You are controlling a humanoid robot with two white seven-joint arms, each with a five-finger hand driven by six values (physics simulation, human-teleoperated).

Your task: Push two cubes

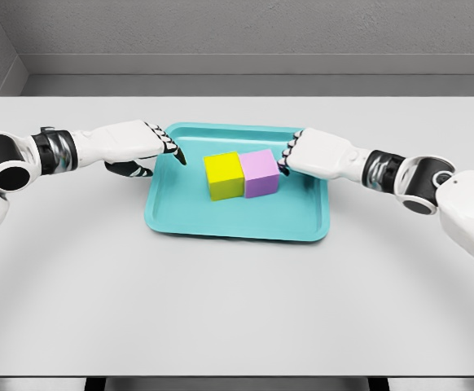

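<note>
On the pale grey table (237,309), seen from the head camera, a shallow turquoise plastic tray (221,221) lay a little toward the far side, and the two cubes sat inside it. The yellow cube (223,174) stood on the left and the lilac-pink cube (261,172) on the right, their inner faces touching, so the pair already formed one block near the tray's middle.

The left hand (143,147) came in from the left and hovered over the tray's left rim, its fingers held together and stretched toward the yellow cube, holding nothing; a clear gap separated its fingertips from that cube. The right hand (312,153) reached in from the right, fingers likewise pressed flat together and gripping nothing, with its fingertips right at the lilac cube's right face, seemingly in contact.

Both hands were flattened like paddles, probably because pushing calls for a broad face rather than a grip. Judging by the closed seam between the cubes, the squeeze looked mostly done, with the left hand well placed to brace the block.
</note>
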